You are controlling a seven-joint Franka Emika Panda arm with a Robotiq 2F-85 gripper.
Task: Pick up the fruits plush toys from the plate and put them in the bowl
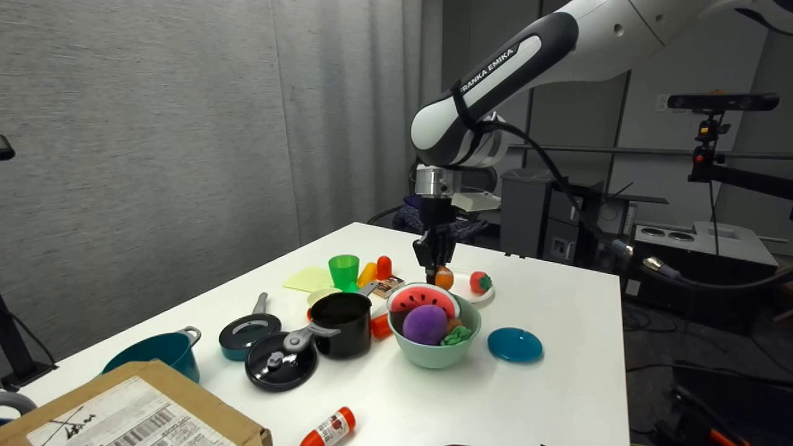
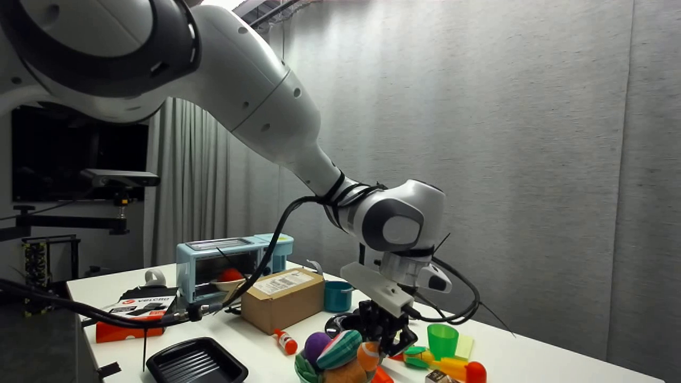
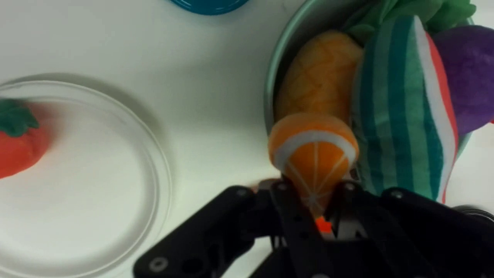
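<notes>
With my gripper (image 3: 314, 191), its two fingers pressed on the plush orange (image 3: 314, 148), I hold this toy near the rim of the mint-green bowl (image 1: 433, 356) — in which the plush watermelon slice (image 3: 401, 112) and the purple plush fruit (image 1: 425, 325) lie — while one red, green-topped plush fruit (image 1: 477, 283) rests on the white plate (image 3: 85, 200).

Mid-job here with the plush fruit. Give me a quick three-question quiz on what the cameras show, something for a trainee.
1. Multiple choice: what does the gripper hold? (a) nothing; (b) the orange-slice toy; (c) two toys at once.
2. True or false: the red toy lies on the plate.
3. Fill in: the watermelon toy sits in the pale green ____.

Key: 1: b. 2: true. 3: bowl.
</notes>
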